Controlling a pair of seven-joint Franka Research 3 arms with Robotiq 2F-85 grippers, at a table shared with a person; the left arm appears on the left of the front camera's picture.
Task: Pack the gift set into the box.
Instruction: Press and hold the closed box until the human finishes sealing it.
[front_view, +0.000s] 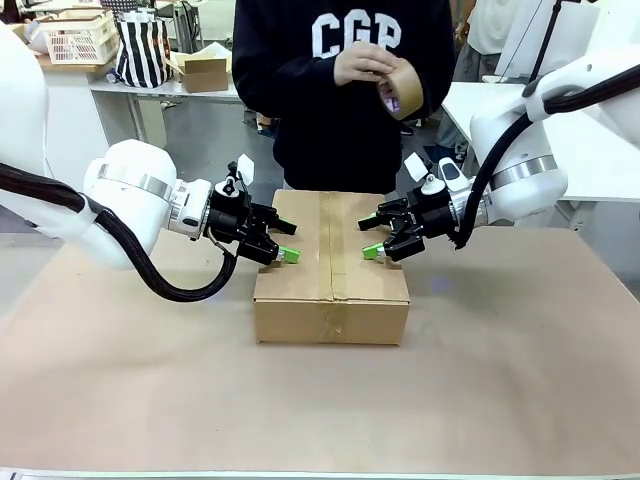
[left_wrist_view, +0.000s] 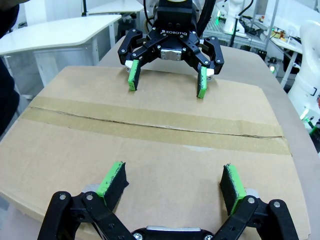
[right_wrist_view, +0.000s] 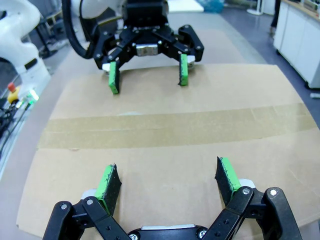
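Brown-papered worktop (front_view: 520, 380) carries the box (front_view: 330, 310), its taped seam (front_view: 327, 240) running toward the person (front_view: 340, 120). Left jaws and right jaws hang spread and empty over its opposite sides, equally near.

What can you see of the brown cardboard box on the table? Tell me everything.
The box is a plain brown corrugated carton, rectangular and low, sitting flat on the table at its middle. Its top flaps are shut, and a strip of brown tape covers the seam and folds down the near face. The left gripper and right gripper, both open, sit over opposite edges of the top; whether they press on it cannot be told.
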